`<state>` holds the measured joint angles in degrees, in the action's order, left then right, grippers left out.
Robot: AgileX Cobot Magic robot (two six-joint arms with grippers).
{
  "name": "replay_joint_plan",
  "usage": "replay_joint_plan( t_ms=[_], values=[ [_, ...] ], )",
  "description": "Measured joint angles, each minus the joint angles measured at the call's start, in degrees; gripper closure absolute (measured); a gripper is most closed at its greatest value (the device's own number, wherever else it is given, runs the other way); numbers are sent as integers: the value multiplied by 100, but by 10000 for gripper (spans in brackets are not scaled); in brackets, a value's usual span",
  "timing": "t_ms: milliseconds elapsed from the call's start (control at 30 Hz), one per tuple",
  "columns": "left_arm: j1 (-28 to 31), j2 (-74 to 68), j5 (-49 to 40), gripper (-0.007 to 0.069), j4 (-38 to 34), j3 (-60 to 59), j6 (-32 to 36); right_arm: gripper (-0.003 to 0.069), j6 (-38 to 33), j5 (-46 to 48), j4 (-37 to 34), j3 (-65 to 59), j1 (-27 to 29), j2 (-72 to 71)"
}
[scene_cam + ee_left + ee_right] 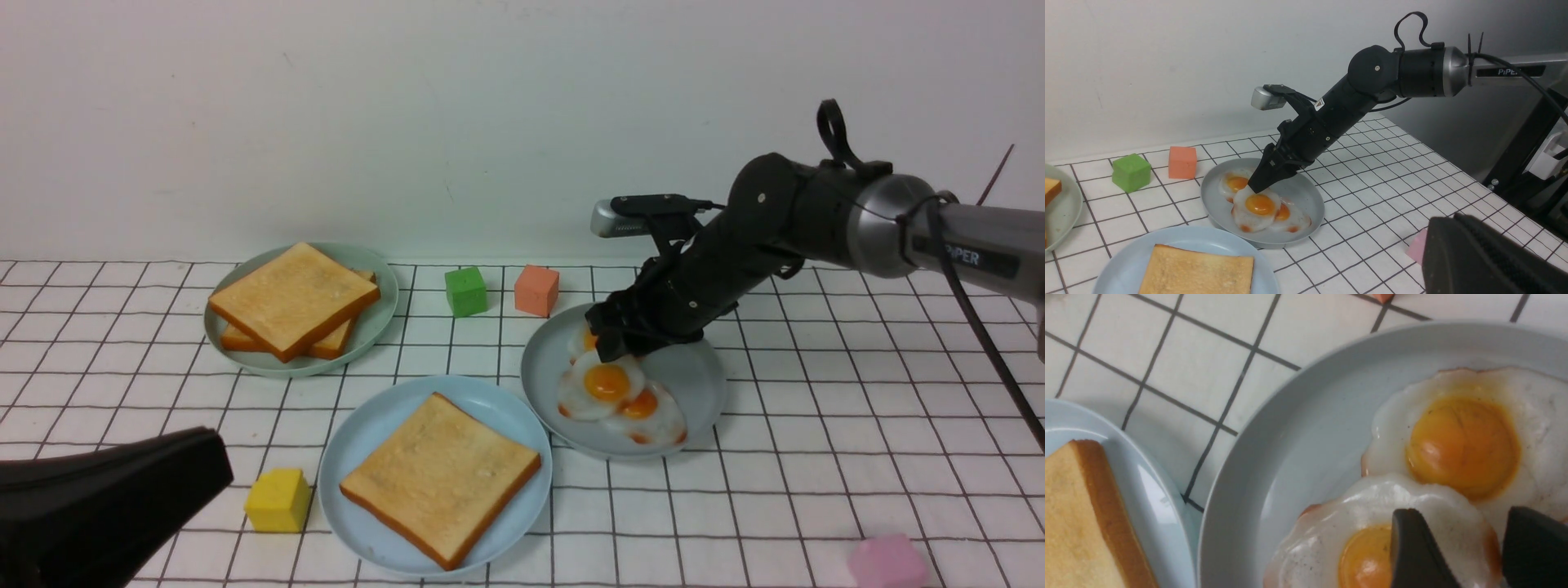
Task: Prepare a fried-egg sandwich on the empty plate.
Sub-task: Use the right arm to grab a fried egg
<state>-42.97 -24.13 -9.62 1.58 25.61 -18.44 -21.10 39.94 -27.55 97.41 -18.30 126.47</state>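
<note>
Near left, the left gripper (214, 467) rests shut. The blue plate (367, 425) holds one toast slice (441, 478) — no egg yet. Just right of it, on the grey plate (694, 384), the right gripper (616, 349) points down, jaws wide, at the top egg's (604, 384) far edge — the nearer arm. Checked cloth (816, 425); the orange block (536, 289) stands clear behind.

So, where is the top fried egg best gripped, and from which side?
Grip the top fried egg by its thin white far edge, probably from steeply above: it lies flat, but that edge rests on another egg, off the plate.
</note>
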Motion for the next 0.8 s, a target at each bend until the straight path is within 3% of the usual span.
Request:
replay_joint_plan(
  t_ms=[567, 800],
  values=[
    [0, 0, 0, 638, 0, 0, 0, 511, -133, 384, 50, 0, 0, 0],
    [0, 0, 0, 637, 0, 0, 0, 659, -133, 430, 50, 0, 0, -41]
  ],
)
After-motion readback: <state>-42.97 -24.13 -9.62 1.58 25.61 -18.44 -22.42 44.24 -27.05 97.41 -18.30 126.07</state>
